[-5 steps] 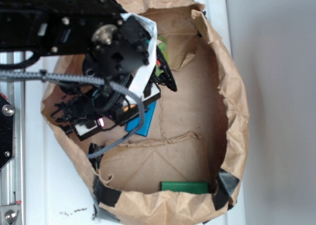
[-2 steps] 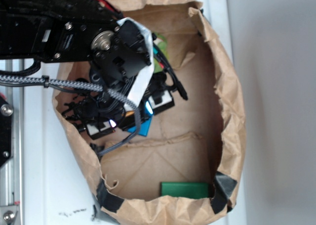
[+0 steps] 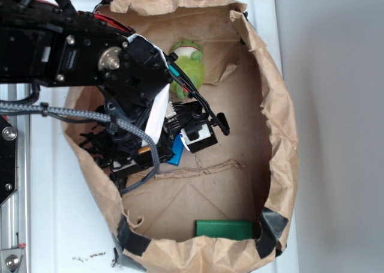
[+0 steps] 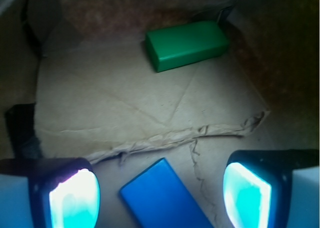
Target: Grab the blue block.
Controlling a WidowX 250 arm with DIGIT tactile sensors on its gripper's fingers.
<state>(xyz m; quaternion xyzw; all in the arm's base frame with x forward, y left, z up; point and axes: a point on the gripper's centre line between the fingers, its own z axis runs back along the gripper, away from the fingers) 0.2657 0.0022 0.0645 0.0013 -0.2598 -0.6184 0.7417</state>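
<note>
The blue block (image 4: 162, 198) lies flat on the brown paper floor of the bag, slanted, between my two fingers. In the exterior view only a small corner of the blue block (image 3: 177, 152) shows under the arm. My gripper (image 4: 160, 198) is open, its glowing pads (image 4: 75, 200) standing well apart on either side of the block without touching it. In the exterior view the gripper (image 3: 180, 142) hangs low inside the bag, mostly covered by the black wrist.
A dark green block (image 3: 224, 228) (image 4: 186, 43) rests at the bag's near wall. A green plush toy (image 3: 187, 60) sits at the far side. The paper bag's crumpled walls (image 3: 282, 135) ring the workspace; a torn fold (image 4: 190, 134) crosses the floor.
The arm has shifted left and down in the exterior view, uncovering the green plush toy. The gripper has moved further over the blue block, hiding more of it.
</note>
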